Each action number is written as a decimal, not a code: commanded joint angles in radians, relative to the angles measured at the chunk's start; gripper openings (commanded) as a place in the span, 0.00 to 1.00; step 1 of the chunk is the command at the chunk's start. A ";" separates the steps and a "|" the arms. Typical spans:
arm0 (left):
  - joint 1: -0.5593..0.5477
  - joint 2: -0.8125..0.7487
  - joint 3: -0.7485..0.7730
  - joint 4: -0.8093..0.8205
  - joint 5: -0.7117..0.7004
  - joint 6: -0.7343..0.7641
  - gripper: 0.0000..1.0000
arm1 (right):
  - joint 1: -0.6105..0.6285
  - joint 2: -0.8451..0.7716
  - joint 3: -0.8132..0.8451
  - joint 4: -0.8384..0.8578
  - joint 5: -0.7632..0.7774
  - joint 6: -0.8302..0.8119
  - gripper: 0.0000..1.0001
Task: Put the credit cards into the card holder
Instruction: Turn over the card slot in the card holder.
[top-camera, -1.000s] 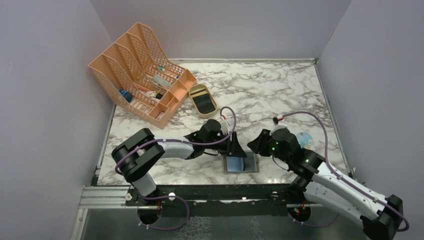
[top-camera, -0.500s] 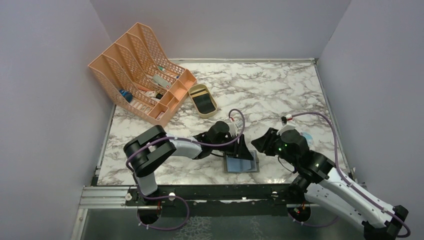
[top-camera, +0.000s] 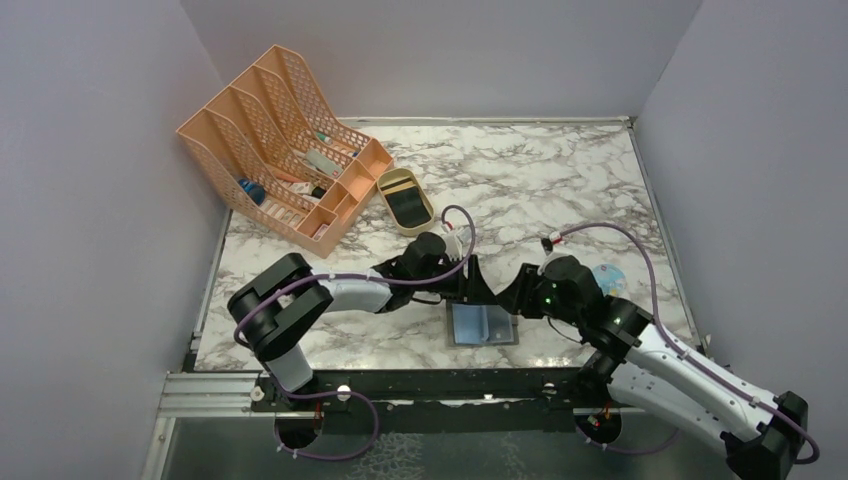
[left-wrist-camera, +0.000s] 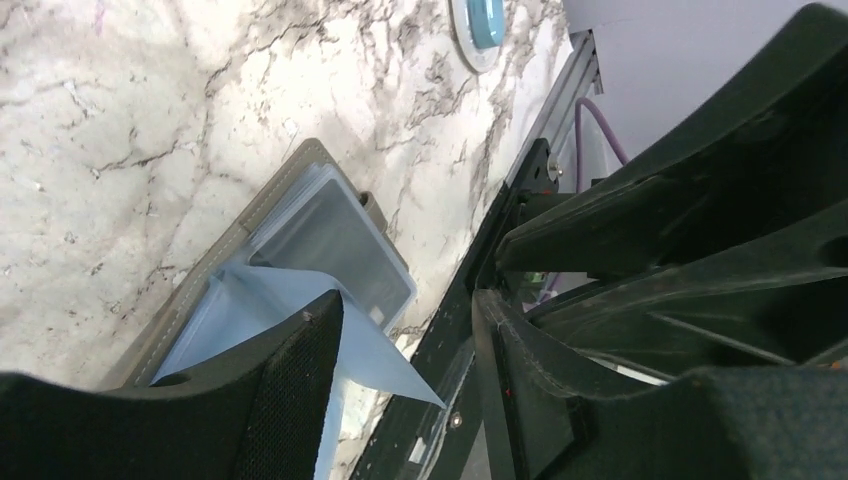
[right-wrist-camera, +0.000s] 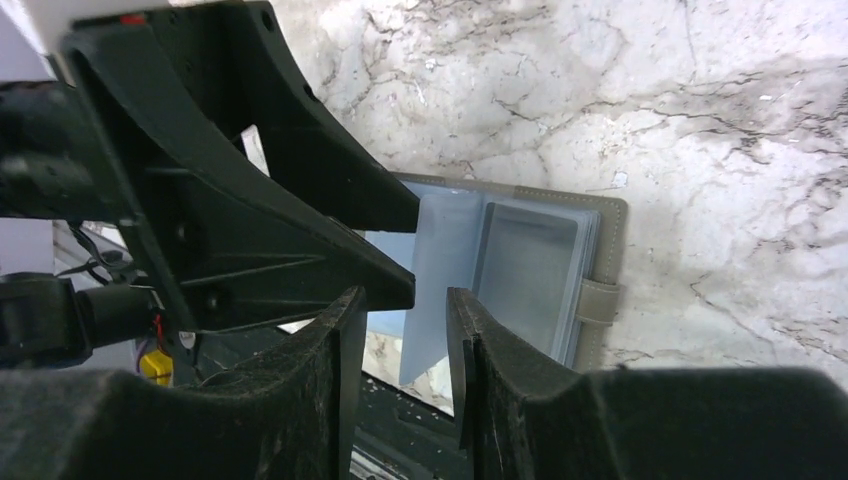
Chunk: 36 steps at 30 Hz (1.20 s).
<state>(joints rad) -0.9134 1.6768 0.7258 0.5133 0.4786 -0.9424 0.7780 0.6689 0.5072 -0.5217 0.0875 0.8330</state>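
Marble, white with grey veins, covers the table (top-camera: 560, 180). At its far left corner stands a peach mesh file rack (top-camera: 280, 130) with small oddments in its compartments, too small to name. The left arm (top-camera: 340, 295) and the right arm (top-camera: 680, 375) both reach inward from the near edge and meet around the middle of that edge.

A tan oval tray (top-camera: 389, 183) sits just beside the rack's near right end, with something dark and flat lying in it. Whether that is one of the credit cards I cannot tell.

The card holder (top-camera: 482, 325) lies open and flat close to the near edge, about midway along it, with its blue-grey pockets facing up and its grey cover against the marble. One thin translucent leaf stands up from the stack.

The left pincer (left-wrist-camera: 408, 300) is just above the holder's far side, its jaws clearly apart and clamping nothing. The tip of the raised leaf pokes into the gap. The right pincer (right-wrist-camera: 405, 292) comes in from the right with a narrow gap between its jaws, gripping nothing.

A small blue-centred disc (top-camera: 608, 277) rests near the right edge.
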 joint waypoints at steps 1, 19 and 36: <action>0.002 -0.023 0.032 -0.018 -0.020 0.034 0.52 | 0.006 0.014 0.005 0.010 -0.063 -0.026 0.36; -0.006 -0.019 0.238 -0.304 -0.146 0.152 0.50 | 0.005 -0.031 0.043 -0.009 -0.131 -0.055 0.39; 0.272 -0.122 0.433 -0.822 -0.275 0.555 0.53 | 0.006 0.273 0.002 0.173 -0.204 -0.079 0.39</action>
<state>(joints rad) -0.7097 1.6096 1.0683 -0.1303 0.2710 -0.5816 0.7780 0.8604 0.5350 -0.4313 -0.0639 0.7475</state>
